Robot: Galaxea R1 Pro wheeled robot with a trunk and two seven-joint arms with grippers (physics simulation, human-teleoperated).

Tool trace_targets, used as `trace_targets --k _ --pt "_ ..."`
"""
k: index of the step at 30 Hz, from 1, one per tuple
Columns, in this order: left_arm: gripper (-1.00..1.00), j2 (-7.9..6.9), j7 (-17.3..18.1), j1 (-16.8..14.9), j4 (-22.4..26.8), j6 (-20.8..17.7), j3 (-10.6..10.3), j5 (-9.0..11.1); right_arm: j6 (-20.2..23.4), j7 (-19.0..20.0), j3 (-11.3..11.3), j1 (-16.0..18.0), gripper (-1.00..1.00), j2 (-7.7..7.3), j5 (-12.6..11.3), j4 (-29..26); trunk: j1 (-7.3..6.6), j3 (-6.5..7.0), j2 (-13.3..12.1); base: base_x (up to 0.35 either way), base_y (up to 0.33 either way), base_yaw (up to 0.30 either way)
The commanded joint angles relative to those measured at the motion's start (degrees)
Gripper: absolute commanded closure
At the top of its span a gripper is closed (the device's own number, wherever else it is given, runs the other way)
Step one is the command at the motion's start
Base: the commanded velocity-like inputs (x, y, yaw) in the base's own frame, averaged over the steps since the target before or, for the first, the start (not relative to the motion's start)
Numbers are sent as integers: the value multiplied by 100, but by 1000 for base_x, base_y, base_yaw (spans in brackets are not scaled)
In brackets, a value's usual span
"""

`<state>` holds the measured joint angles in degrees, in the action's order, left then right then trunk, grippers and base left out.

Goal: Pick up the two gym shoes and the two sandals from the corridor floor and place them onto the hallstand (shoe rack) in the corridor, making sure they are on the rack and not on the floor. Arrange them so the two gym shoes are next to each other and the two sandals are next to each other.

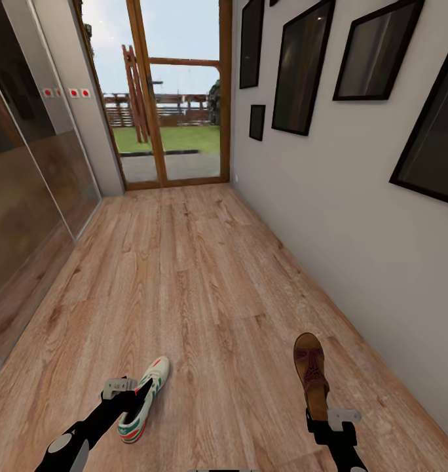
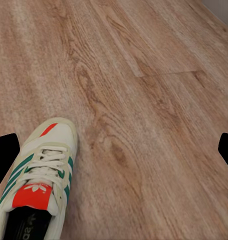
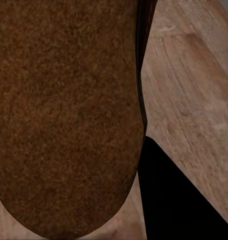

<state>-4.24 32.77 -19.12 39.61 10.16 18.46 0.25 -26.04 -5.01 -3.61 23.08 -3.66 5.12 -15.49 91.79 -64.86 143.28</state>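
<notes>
One gym shoe (image 1: 144, 396), white with green stripes and a red-orange tongue patch, lies on the corridor floor (image 1: 185, 282) at the near left. My left gripper (image 1: 133, 392) hovers over its middle, jaws wide apart. In the left wrist view the shoe (image 2: 41, 175) sits by one finger (image 2: 4, 156). One brown sandal (image 1: 310, 370) sticks forward from my right gripper (image 1: 321, 415), which is shut on its heel. Its brown sole (image 3: 64, 110) is pressed against the finger (image 3: 169, 200). The hallstand, the second gym shoe and the second sandal are out of view.
The corridor runs ahead to a glazed wooden door (image 1: 175, 98) with a garden behind it. The right wall (image 1: 355, 216) carries several dark picture frames. A dark glossy sliding panel (image 1: 21, 196) lines the left side.
</notes>
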Motion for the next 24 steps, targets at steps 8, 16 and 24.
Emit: trace_targets --k 8,16,24 --pt "-100 2 36 -4 -6 13 18 2 -15 0 -30 3 100 1 33 -1 -1 -4 2 0 10 -4" --pt "-100 2 33 -4 -6 6 22 2 -15 0 -30 3 100 16 33 2 -1 6 2 -5 290 -166" --pt "-100 0 28 -4 -6 12 26 2 -15 0 -34 3 100 13 33 -1 -1 24 2 -175 253 -254"
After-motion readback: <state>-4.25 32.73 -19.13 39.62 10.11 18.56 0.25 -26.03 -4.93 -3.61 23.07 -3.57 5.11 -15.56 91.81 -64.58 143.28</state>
